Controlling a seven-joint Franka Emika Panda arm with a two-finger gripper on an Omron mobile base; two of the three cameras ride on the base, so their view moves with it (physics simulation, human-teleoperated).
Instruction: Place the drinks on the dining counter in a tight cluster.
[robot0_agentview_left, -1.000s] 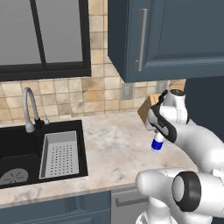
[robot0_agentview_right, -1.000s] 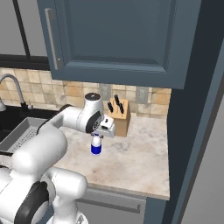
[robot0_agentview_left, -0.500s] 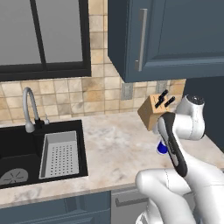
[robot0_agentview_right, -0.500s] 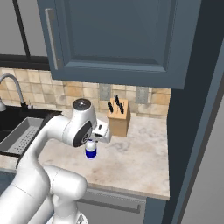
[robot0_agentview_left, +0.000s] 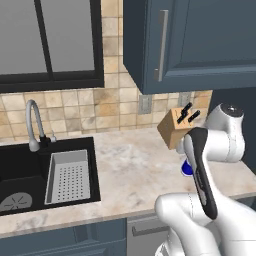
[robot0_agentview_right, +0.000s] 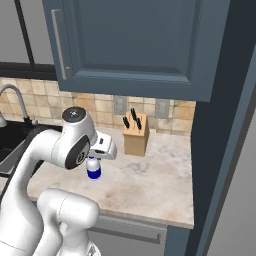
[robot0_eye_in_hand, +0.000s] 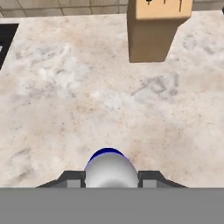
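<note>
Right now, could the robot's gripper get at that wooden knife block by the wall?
Probably not yet: the gripper is shut on the small bottle, so it has no free jaws. The path itself looks free, with bare marble counter between it and the knife block.

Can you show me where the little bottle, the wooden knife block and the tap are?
small bottle (robot0_agentview_right: 93, 170): right base view, on its blue label.
knife block (robot0_agentview_right: 136, 136): right base view, on the wooden front face.
tap (robot0_agentview_left: 32, 121): left base view, on the upright grey neck above the sink.
</note>
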